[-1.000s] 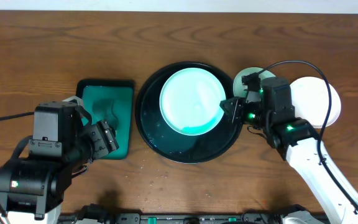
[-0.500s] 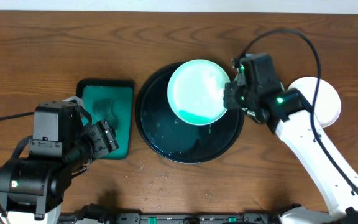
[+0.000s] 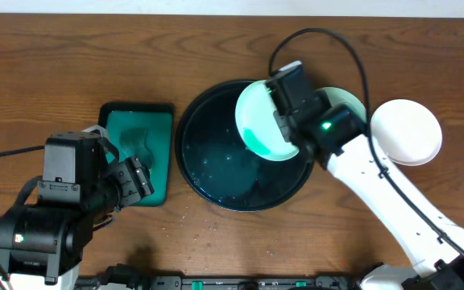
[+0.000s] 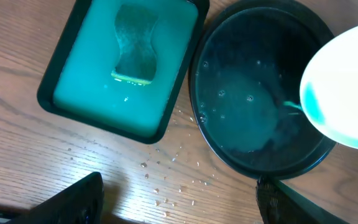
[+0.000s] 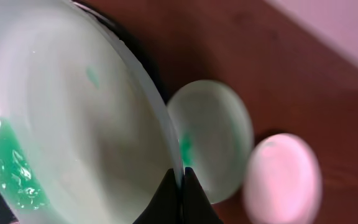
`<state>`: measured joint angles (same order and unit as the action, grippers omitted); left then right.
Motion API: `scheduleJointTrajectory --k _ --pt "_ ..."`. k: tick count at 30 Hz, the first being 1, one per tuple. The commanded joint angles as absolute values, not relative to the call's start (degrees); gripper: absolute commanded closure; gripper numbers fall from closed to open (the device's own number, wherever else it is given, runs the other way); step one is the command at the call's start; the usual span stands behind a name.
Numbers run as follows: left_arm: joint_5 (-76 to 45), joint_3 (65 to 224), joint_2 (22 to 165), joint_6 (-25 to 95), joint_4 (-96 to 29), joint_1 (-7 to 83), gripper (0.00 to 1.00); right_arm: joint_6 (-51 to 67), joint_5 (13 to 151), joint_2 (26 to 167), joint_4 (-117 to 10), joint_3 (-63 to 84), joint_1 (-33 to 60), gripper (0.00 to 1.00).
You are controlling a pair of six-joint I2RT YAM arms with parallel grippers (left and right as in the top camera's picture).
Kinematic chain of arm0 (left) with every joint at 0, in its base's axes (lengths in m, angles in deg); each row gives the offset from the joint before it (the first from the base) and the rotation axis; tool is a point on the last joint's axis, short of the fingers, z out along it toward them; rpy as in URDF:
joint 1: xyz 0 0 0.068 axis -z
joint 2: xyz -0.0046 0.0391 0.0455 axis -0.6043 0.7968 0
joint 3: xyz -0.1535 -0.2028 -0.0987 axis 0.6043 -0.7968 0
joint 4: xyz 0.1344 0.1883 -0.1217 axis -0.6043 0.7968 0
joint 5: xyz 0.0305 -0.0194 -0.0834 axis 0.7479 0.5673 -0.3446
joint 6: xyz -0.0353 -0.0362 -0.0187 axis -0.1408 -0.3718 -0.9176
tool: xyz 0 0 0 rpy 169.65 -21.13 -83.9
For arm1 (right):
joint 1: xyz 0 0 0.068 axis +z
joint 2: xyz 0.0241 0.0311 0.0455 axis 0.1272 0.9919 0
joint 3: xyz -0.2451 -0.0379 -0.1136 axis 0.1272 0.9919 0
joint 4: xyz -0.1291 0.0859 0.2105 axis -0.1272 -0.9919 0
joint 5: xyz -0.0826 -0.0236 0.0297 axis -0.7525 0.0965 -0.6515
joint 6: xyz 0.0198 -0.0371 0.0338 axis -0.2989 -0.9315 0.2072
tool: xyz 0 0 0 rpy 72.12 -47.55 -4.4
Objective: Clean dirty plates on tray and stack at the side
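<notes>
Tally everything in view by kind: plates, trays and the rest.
Plates: 3 (held plate, mint plate, white plate)
Trays: 2 (black tray, green tray)
Sponge: 1
Total: 6

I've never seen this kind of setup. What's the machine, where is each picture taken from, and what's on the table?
Two robot arms work at a wooden table. One picture looks down from above; the other two come from wrist cameras. The right claw pinches the rim of a mint plate, tilted over the round black tray, a green smear near its edge. A second mint plate and a white plate lie beside the tray. The left claw is open, holding nothing, near a green tray with a sponge in it.
</notes>
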<state>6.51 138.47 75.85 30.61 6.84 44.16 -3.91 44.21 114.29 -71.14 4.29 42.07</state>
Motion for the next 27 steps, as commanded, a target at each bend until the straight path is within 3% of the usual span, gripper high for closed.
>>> scheduleJointTrajectory --k 1,8,18,27 --pt "6.6 138.16 75.92 30.06 6.95 44.38 0.21 -10.2 30.99 114.75 -70.36 2.67 45.87 0.99" --pt "6.6 137.88 77.05 30.06 7.06 44.38 0.21 -18.99 16.65 114.75 -67.56 2.67 53.96 0.99" --pt "6.6 137.88 78.34 30.08 7.0 44.38 0.21 -42.92 -3.67 114.75 -55.41 2.69 65.0 0.99" --pt "6.6 137.88 78.45 30.08 7.0 44.38 0.21 -51.05 -7.13 114.75 -50.95 2.69 65.61 0.99"
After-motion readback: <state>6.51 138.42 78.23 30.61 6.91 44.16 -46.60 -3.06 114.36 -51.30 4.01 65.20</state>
